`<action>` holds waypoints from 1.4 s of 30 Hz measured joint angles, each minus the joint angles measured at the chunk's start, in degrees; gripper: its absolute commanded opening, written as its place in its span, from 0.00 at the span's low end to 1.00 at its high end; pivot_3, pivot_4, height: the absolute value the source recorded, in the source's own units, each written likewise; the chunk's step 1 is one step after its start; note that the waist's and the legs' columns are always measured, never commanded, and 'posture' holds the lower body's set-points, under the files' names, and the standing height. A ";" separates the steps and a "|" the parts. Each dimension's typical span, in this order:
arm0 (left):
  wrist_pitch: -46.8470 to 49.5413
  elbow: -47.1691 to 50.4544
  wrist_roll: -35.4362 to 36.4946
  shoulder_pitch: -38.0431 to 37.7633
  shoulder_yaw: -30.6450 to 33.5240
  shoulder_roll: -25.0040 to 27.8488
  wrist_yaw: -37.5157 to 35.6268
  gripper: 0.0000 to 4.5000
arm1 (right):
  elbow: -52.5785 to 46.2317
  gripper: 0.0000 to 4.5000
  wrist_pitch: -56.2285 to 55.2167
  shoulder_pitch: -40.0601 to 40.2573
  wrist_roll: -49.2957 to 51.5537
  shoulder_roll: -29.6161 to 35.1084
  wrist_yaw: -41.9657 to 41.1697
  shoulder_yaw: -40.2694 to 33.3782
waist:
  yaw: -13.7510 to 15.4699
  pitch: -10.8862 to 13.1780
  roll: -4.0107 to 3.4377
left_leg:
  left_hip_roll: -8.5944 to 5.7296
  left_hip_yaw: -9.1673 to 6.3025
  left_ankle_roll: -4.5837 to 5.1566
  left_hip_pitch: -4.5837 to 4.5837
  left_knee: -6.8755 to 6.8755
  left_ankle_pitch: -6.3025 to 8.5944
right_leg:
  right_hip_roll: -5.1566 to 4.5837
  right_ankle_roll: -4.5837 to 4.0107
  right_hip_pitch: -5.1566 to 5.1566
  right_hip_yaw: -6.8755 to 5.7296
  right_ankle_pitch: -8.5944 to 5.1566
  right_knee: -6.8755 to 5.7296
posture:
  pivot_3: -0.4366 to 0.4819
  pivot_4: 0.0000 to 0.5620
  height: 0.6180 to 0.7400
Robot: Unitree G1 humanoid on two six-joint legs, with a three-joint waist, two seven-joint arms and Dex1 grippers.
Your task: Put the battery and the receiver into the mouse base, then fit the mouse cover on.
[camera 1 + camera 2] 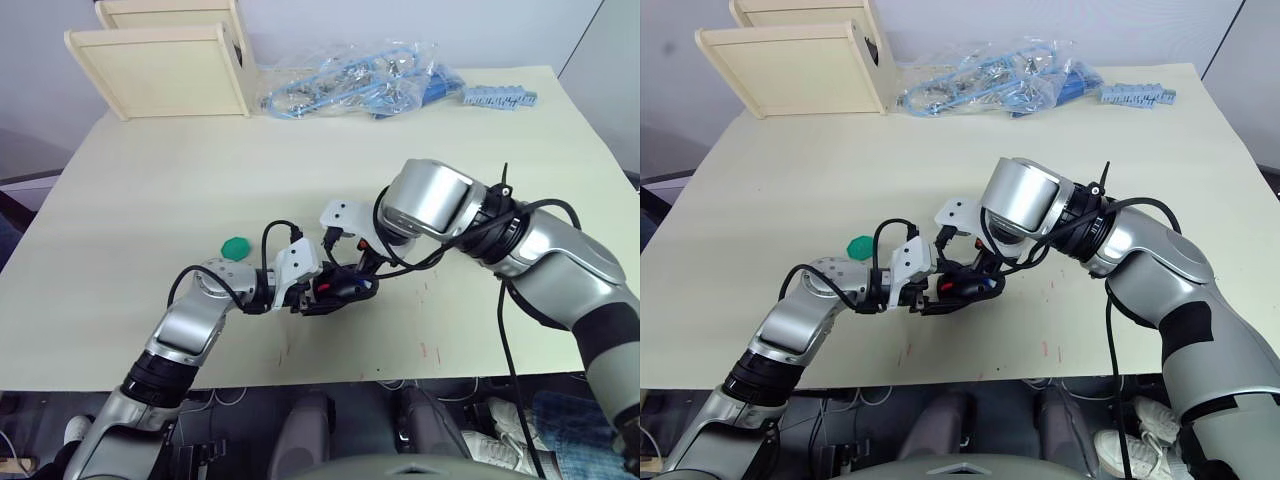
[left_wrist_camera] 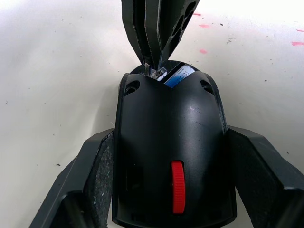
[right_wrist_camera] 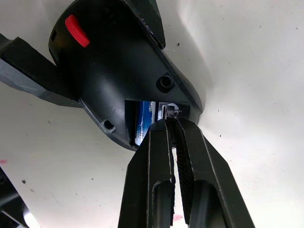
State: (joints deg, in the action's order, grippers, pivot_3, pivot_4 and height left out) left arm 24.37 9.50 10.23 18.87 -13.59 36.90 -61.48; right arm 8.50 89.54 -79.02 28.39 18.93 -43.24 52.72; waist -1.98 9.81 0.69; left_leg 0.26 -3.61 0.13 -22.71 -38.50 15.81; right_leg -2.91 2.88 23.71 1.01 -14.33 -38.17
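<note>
The mouse base [image 2: 173, 156] sits on the table [image 1: 150, 180], clamped across its sides between the two fingers of the left gripper [image 1: 330, 292], with its red scroll wheel [image 2: 177, 186] toward that wrist and its open compartment at the far end. The battery [image 2: 177, 76] already lies in that compartment, its blue side showing. The right gripper [image 3: 172, 116] has its fingers pressed nearly together on a tiny metallic-tipped piece, which I judge to be the receiver [image 3: 169, 110], poised at the slot just beside the battery. The receiver looks light, stiff and slick, easy to twist or drop; pinching its outer end, as here, leaves the inner end free to slide in. The base is hard and smooth, so a firm side grip is what should stop it skidding under the push. A green disc [image 1: 235, 246] lies on the table near the left gripper, on the side away from the right arm.
</note>
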 measured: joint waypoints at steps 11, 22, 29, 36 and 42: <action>-0.38 0.00 0.00 -0.22 0.00 -0.08 0.15 0.66 | 0.01 0.00 0.59 -0.51 -0.59 -0.57 -1.23 1.30 | 0.01 -0.01 -0.02 | -0.03 -0.07 0.00 0.00 0.00 0.00 | -0.03 0.00 -0.01 0.00 0.00 0.01 | 0.48 0.27 1.00; -1.22 0.00 -0.07 -0.69 0.03 -0.10 0.41 0.66 | 6.62 0.00 2.66 -2.94 0.75 -3.76 -1.35 1.37 | 0.01 -0.02 -0.04 | -0.04 -0.08 0.00 0.00 0.02 0.00 | -0.04 0.00 -0.01 0.01 0.00 0.06 | 0.48 0.27 1.00; -1.14 0.00 -0.26 -0.85 0.16 -0.09 0.58 0.66 | 11.97 0.00 2.74 -4.90 1.39 -6.28 -1.23 2.12 | -0.16 -0.05 -0.09 | -0.04 -0.07 0.00 0.05 0.02 0.00 | -0.04 0.00 -0.02 0.01 0.00 0.00 | 0.48 0.27 1.00; -1.10 0.00 -0.52 -0.98 0.15 -0.29 0.76 0.66 | 13.75 0.00 2.74 -5.89 1.61 -7.21 -1.44 3.41 | -0.19 -0.16 -0.18 | -0.04 -0.08 0.00 0.09 0.02 0.00 | -0.04 0.00 -0.04 0.03 0.00 -0.01 | 0.48 0.27 1.00; -1.17 0.11 -0.58 -1.11 0.15 -0.45 1.14 0.66 | 13.83 0.00 2.74 -6.58 2.22 -7.21 -1.48 4.47 | -0.13 -0.17 -0.19 | -0.07 -0.11 0.00 0.08 0.02 0.00 | -0.07 0.00 -0.04 0.03 0.00 0.01 | 0.48 0.27 1.00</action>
State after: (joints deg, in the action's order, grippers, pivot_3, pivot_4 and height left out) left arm 23.20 9.61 9.64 17.76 -13.45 36.45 -60.35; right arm 22.33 92.28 -85.60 30.60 11.72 -44.72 57.19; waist -2.10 9.64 0.50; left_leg 0.19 -3.72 0.13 -22.62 -38.47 15.81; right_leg -2.98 2.88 23.67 1.04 -14.34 -38.16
